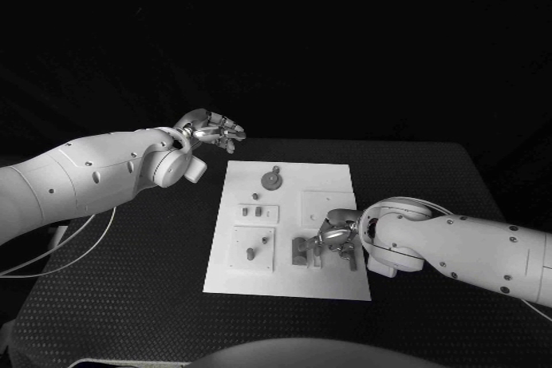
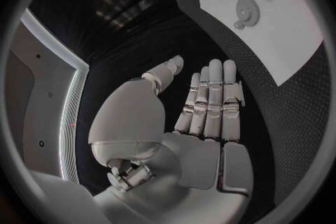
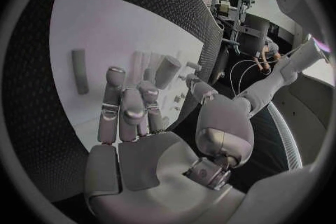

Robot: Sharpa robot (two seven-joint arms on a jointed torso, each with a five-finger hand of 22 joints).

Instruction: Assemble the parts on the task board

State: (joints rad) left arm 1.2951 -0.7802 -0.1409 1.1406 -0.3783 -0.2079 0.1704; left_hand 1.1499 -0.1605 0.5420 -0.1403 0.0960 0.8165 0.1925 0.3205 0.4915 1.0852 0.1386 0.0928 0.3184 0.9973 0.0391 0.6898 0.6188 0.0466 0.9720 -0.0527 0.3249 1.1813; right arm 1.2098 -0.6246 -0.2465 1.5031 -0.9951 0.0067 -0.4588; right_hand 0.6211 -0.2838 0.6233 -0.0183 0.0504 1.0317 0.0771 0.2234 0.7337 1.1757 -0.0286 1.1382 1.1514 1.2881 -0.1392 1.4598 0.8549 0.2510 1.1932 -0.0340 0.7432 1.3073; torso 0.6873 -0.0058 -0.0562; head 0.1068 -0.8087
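Right hand over the task board.
Your fingers lie apart, empty; beyond them an oblong part runs lengthwise along the fingers.

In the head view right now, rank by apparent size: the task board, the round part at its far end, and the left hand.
1. task board, clearly largest.
2. left hand.
3. round part, smallest.
The left hand hangs above the table, so nearness to the camera may enlarge it.
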